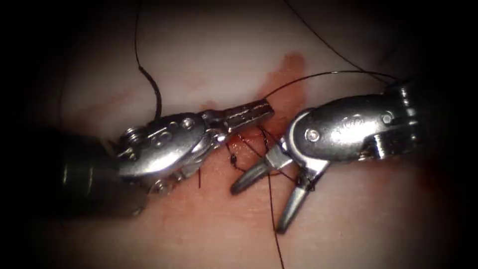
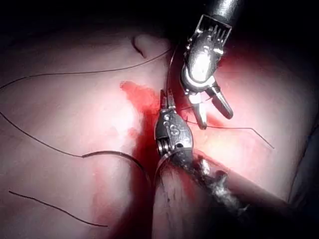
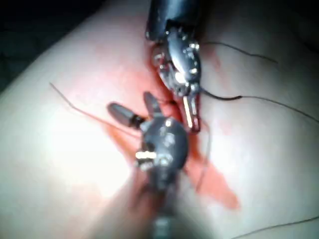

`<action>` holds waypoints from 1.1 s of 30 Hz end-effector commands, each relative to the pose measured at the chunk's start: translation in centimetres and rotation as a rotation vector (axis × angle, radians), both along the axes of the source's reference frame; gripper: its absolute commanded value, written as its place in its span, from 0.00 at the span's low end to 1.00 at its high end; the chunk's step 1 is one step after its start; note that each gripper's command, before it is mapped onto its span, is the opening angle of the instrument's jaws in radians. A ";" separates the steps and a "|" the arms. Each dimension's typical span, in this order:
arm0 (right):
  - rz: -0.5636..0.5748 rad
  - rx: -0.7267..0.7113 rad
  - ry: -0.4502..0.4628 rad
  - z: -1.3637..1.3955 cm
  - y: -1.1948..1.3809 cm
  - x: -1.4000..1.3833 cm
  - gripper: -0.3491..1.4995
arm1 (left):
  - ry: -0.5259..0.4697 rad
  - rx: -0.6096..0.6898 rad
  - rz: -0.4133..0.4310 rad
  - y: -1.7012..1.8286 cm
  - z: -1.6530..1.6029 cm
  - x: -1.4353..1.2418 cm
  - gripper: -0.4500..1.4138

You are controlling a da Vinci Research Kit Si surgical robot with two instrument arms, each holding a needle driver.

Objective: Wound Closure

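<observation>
Polished steel is the material of both tools we count here, each with two short jaws ribbed on the inner face. On the left tool [image 1: 249, 113] the jaws are pressed together and lie nearly flat over the cut [image 1: 249, 142]; a thin dark thread [image 1: 318, 75] runs off from their tip in a long arc to the right, so we take them to be pinching the thread. On the right tool [image 1: 264, 192] the jaws are spread wide in a V and hold nothing; one strand of thread [image 1: 273, 214] runs straight down between them. Just beside the left tool's jaws, on their lower side, we see one small dark knot [image 1: 233, 159] with crossing stitches on the tissue [image 1: 209, 55], which is pale, smooth and moist. Red fluid [image 1: 286, 74] stains it in one long patch beyond the closed jaws. We cannot make out the needle for certain; a thicker dark curved strand [image 1: 152, 87] rises behind the left tool's wrist.
</observation>
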State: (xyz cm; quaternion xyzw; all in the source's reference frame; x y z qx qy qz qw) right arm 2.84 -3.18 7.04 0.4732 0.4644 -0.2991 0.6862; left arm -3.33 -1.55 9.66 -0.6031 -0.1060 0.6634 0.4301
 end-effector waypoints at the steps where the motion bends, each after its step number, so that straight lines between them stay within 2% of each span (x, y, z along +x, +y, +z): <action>1: -0.031 -0.002 -0.008 0.10 -0.22 0.04 0.49 | 0.000 0.001 0.001 -0.03 0.05 -0.03 0.00; 7: -0.124 -0.013 -0.039 0.29 -0.51 -0.11 0.46 | 0.000 0.001 0.000 -0.03 0.05 0.05 0.00; 17: -0.180 -0.059 -0.047 0.42 -0.63 -0.14 0.48 | 0.000 0.000 0.002 -0.04 0.05 0.07 0.00; 21: -0.176 -0.069 -0.044 0.43 -0.66 -0.10 0.34 | 0.000 0.000 0.001 -0.05 0.04 0.09 0.00; 22: -0.176 -0.075 -0.046 0.44 -0.67 -0.10 0.24 | 0.000 0.000 0.001 -0.05 0.04 0.09 0.00; 23: -0.197 -0.073 -0.057 0.44 -0.68 -0.10 0.00 | 0.000 0.000 0.001 -0.04 0.04 0.09 0.00; 30: -0.193 -0.092 -0.070 0.45 -0.56 -0.05 0.00 | 0.001 0.000 -0.001 -0.04 0.04 0.13 0.00; 33: -0.156 -0.092 -0.062 0.39 -0.45 -0.08 0.00 | 0.001 0.000 -0.001 -0.07 0.03 0.16 0.00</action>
